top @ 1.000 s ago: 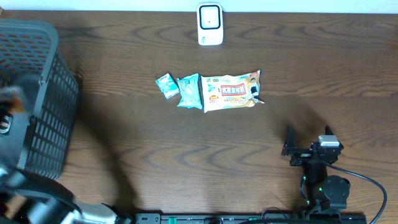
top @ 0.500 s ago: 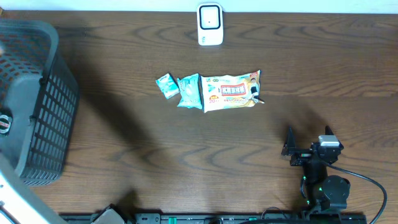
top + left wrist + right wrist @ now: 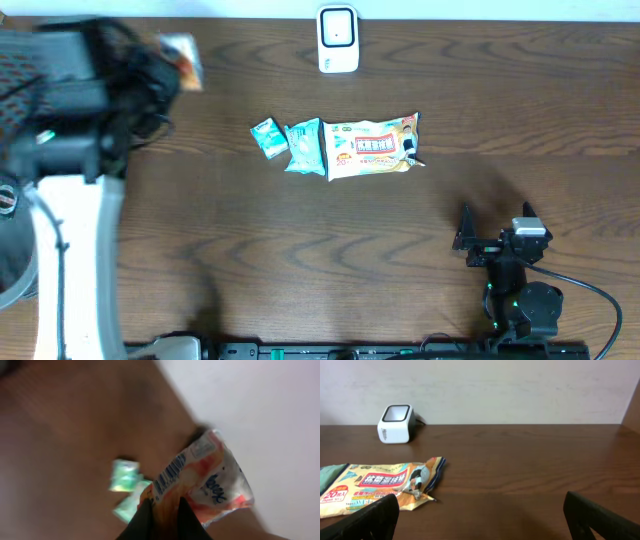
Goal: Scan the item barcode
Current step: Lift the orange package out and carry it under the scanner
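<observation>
Wood table (image 3: 300,270): scanner (image 3: 338,40), 2 teal pkts (image 3: 303,146), wipes pack (image 3: 372,147).

The surface (image 3: 300,250) reads to me as dark wood with a bold grain, smooth, with a low sheen. At its far edge the scanner (image 3: 338,40) is smooth white plastic, slightly glossy, with a darker window. Near the middle the wipes pack (image 3: 372,147) is printed plastic film, shiny and crinkled; the teal sachets (image 3: 303,146) touching it look like the same glossy film. The tissue packet (image 3: 200,480) I see as clear, wrinkled film catching light, with a printed barcode patch. The left fingers (image 3: 141,521) and right fingers (image 3: 370,520) are matt black plastic. The wall (image 3: 520,385) looks matt white.
</observation>
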You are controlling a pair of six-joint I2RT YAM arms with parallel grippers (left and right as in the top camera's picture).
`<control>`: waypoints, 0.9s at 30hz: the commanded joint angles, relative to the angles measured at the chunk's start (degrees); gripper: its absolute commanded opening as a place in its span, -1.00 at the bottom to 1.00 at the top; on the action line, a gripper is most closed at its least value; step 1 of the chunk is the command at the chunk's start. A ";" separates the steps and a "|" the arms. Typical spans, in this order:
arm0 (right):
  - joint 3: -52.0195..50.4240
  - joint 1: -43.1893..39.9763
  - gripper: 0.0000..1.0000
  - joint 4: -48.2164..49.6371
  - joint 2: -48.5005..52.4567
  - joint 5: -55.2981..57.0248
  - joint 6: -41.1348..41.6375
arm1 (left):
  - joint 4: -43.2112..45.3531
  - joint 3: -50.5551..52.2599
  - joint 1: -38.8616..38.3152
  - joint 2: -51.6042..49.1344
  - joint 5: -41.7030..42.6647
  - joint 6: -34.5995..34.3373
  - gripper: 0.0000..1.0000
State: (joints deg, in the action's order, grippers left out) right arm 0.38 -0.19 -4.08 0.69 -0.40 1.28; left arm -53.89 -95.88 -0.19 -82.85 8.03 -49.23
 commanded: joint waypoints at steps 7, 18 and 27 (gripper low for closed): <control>-0.09 0.39 0.98 -0.28 -0.28 0.07 0.39 | -8.04 -0.63 -10.03 -14.19 -15.19 1.42 -0.85; -0.09 0.39 0.98 -0.28 -0.28 0.07 0.37 | -7.39 -0.61 -11.41 -30.82 -16.79 1.36 -0.85; -0.09 0.39 0.98 -0.28 -0.28 0.07 0.39 | -6.45 -0.61 -11.41 -37.20 -21.38 1.38 -0.85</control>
State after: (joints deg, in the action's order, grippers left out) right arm 0.38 -0.19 -4.08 0.69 -0.40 1.28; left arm -60.31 -95.88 -11.57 -119.57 -10.59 -48.18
